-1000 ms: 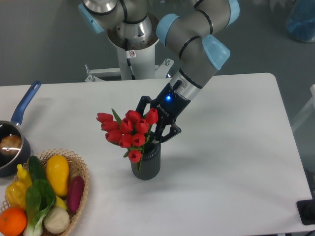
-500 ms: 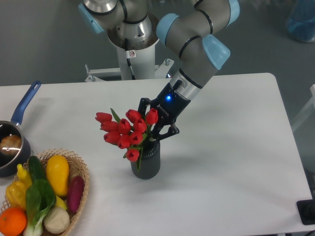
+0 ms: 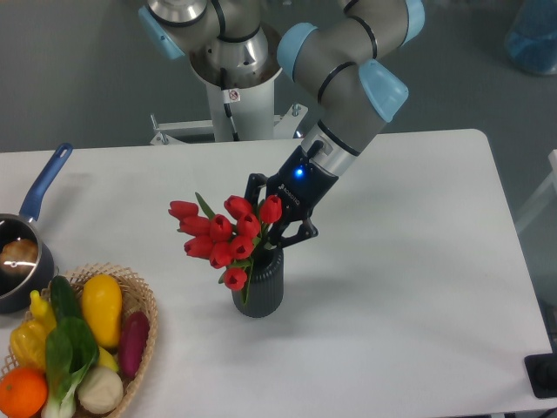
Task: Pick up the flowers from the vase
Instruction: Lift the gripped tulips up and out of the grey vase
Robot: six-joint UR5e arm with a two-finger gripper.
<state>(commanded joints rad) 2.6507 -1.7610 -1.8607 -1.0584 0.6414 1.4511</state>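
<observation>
A bunch of red tulips, the flowers (image 3: 228, 235), stands in the dark grey ribbed vase (image 3: 261, 292) near the table's middle, leaning left. My gripper (image 3: 271, 241) reaches down from the upper right to just above the vase mouth, behind the blooms. Its black fingers (image 3: 296, 232) sit drawn in around the stems and look shut on them. The tulip heads hide the fingertips and the stems.
A wicker basket (image 3: 144, 305) of vegetables and fruit sits at the front left. Behind it, a blue-handled saucepan (image 3: 17, 261) stands at the left edge. The arm's base (image 3: 233, 87) is mounted behind the table's far edge.
The fingers have drawn in a little around the stems, and the tulip bunch has barely moved. The vase has stayed put.
</observation>
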